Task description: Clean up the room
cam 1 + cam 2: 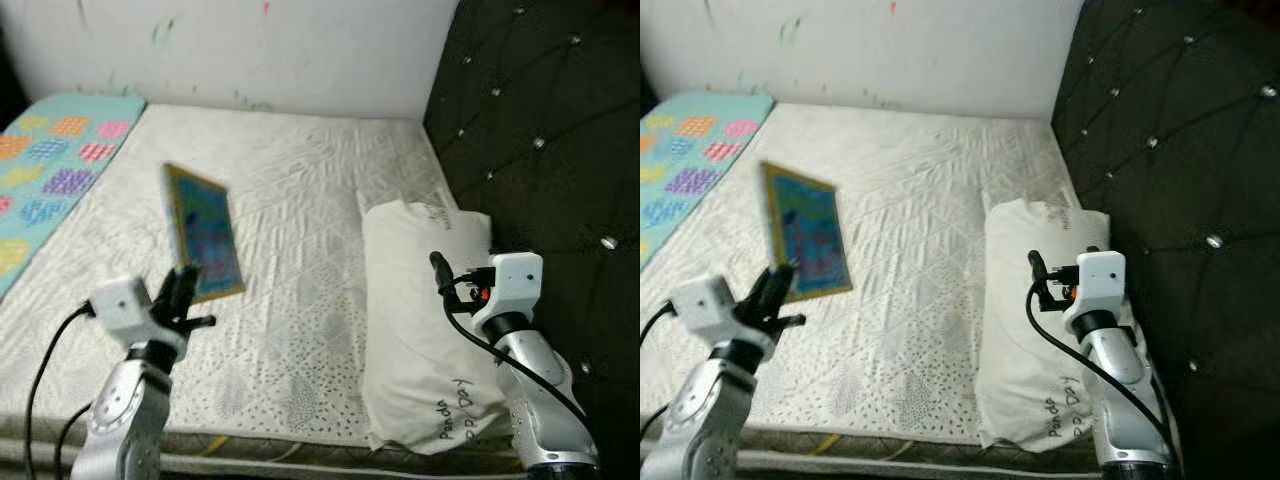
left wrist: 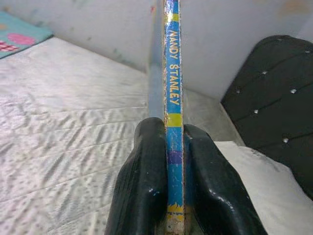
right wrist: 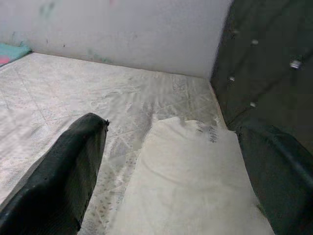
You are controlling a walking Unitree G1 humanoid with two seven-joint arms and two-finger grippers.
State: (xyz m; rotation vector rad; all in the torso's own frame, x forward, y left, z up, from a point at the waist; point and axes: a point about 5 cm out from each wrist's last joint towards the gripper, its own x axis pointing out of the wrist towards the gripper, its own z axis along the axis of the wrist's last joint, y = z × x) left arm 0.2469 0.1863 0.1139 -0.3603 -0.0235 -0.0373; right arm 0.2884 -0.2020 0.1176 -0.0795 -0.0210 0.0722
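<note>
Patterned mat (image 1: 55,160): far left of the bed (image 1: 290,190), along its edge. Left pincer (image 1: 180,290): over the bed's near left part, fingers (image 2: 146,181) clamped on the lower edge of a thin blue book (image 1: 203,232), held raised above the bed; spine reads "NANDY STANLEY". White pillow (image 1: 420,330): right side of the bed, against the dark tufted headboard (image 1: 550,130). Right pincer (image 3: 171,161): above the pillow, fingers spread wide, holding nothing.
</note>
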